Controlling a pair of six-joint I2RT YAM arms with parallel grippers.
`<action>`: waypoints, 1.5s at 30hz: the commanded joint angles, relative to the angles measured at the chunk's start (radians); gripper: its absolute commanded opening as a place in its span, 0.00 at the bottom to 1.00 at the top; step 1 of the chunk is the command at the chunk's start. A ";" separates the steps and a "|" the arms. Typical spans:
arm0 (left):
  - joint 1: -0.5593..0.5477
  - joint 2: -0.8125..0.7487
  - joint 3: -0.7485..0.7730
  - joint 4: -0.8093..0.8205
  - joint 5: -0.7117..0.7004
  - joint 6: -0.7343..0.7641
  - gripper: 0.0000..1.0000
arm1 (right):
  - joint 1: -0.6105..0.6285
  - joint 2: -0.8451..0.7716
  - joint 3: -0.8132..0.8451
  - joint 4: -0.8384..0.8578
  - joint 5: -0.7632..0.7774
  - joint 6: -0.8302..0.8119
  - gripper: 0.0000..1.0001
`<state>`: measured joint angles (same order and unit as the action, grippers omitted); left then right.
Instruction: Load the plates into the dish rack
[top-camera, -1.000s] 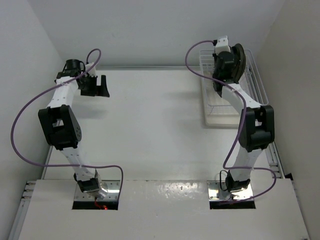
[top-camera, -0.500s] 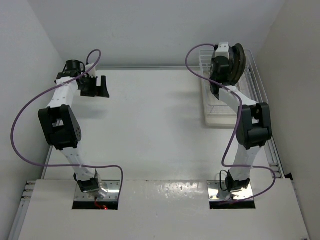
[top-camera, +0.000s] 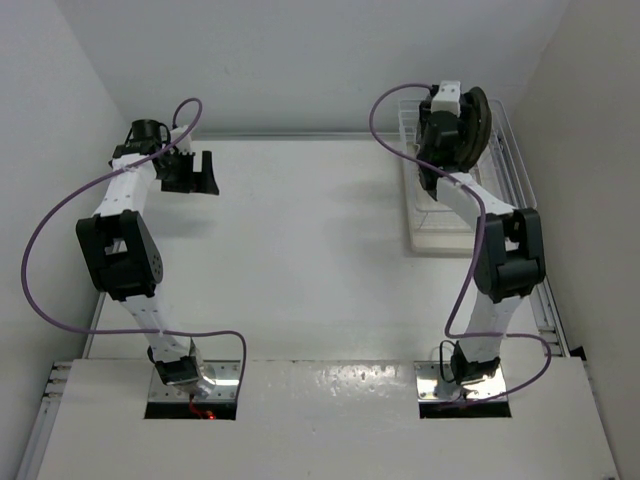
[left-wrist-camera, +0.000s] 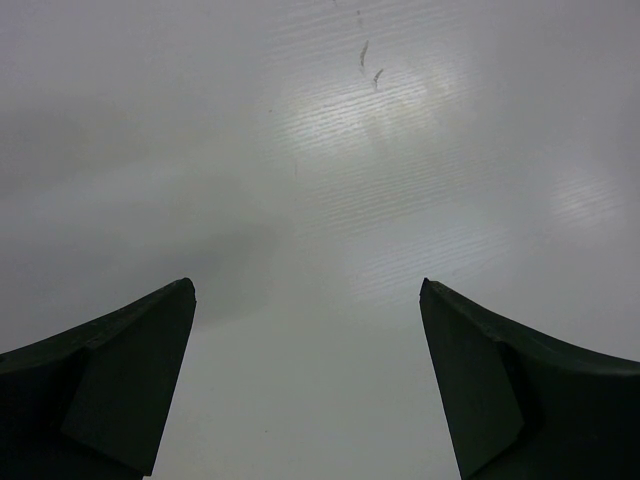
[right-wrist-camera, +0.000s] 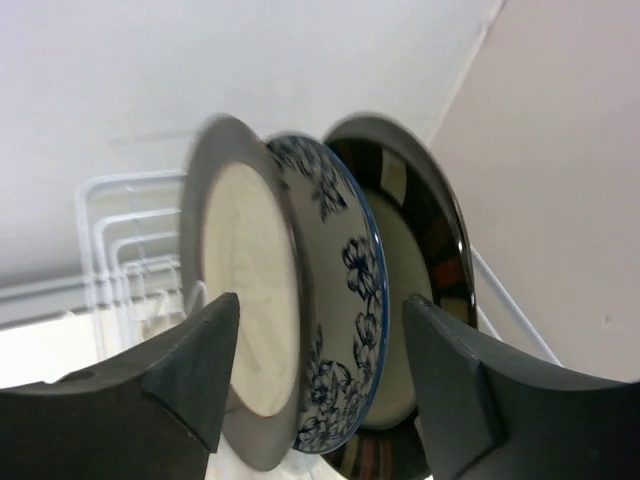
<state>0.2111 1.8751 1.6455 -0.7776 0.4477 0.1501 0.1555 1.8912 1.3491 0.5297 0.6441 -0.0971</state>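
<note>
Three plates stand on edge in the dish rack (top-camera: 517, 170) at the back right. In the right wrist view they are a cream plate with a grey rim (right-wrist-camera: 245, 300), a white plate with blue flowers (right-wrist-camera: 350, 290) and a dark-rimmed checked plate (right-wrist-camera: 435, 240). My right gripper (right-wrist-camera: 322, 300) is open, and its fingers straddle the grey-rimmed and the floral plate without gripping either. The grey-rimmed plate looks slightly blurred. From above, my right gripper (top-camera: 452, 108) hides most of the plates (top-camera: 480, 118). My left gripper (top-camera: 205, 170) is open and holds nothing, over bare table (left-wrist-camera: 320, 150) at the back left.
The rack's white wire side (right-wrist-camera: 115, 235) and tray base (top-camera: 430, 238) lie close to the right wall and the back wall. Purple cables loop from both arms. The right arm's links reach over the front part of the rack.
My right gripper has opened from shut and let go of the grey-rimmed plate, which now stands in the rack. Its wrist shifted slightly toward the front and left. The left arm has not moved.
</note>
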 joint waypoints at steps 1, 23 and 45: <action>0.010 -0.056 -0.007 0.011 0.028 0.008 1.00 | 0.038 -0.086 -0.005 0.113 -0.004 -0.058 0.67; 0.010 -0.105 -0.018 0.011 0.013 0.037 1.00 | 0.007 -0.566 -0.122 -0.512 -0.339 0.089 0.99; -0.052 -0.317 -0.381 0.093 -0.196 0.170 1.00 | -0.125 -1.576 -0.850 -1.402 -0.412 1.050 0.99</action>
<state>0.1684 1.6218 1.3045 -0.7261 0.2672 0.2840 0.0330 0.3737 0.5117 -0.7940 0.2516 0.7784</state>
